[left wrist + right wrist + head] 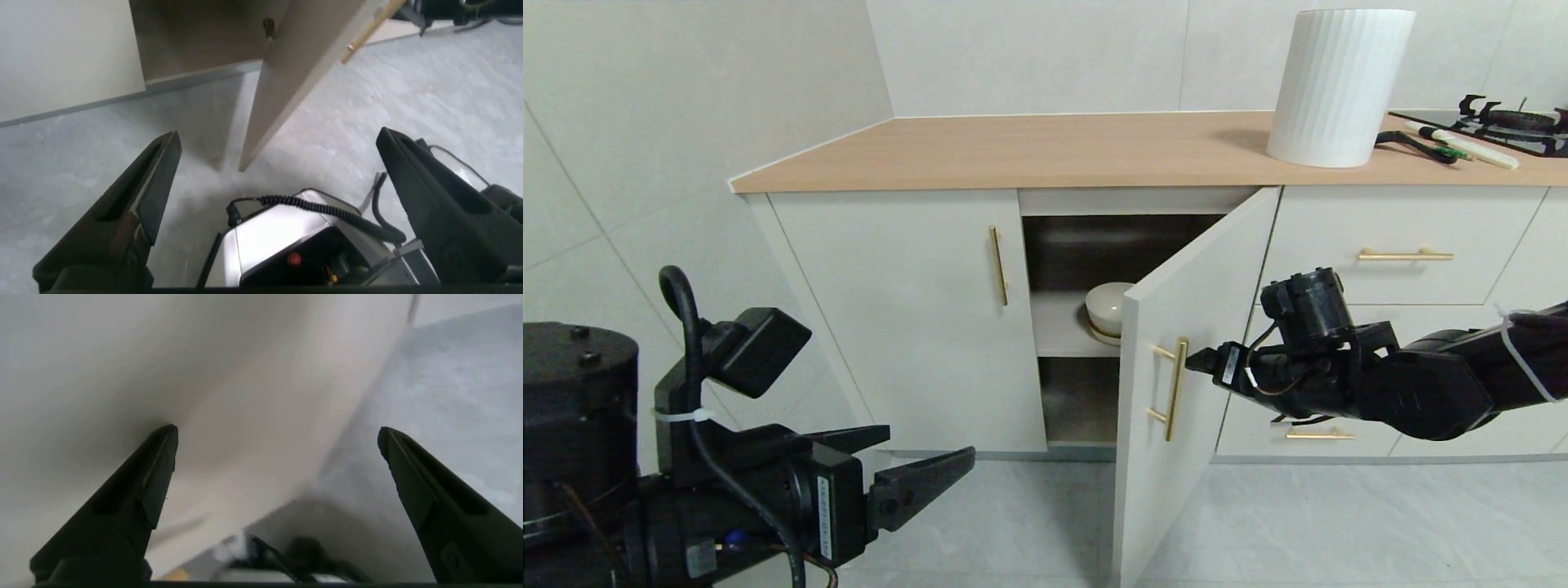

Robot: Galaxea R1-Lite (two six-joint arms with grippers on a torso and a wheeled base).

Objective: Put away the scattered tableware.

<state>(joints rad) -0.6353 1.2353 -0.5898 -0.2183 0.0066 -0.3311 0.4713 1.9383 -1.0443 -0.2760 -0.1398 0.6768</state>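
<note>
The cabinet (890, 310) under the worktop (1054, 151) stands with one door (1184, 278) swung open, and a pale bowl (1107, 306) sits on the upper shelf inside. The left fingers (919, 480) are spread wide and empty, low above the floor. The right fingers (135, 514) are also wide apart and grip nothing; they face the door panel, just beside its brass handle (1174, 388).

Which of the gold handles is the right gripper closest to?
The vertical handle on the open cabinet door, just ahead of the right gripper. The closed door's handle, upper drawer handle and lower drawer handle lie farther off.
</note>
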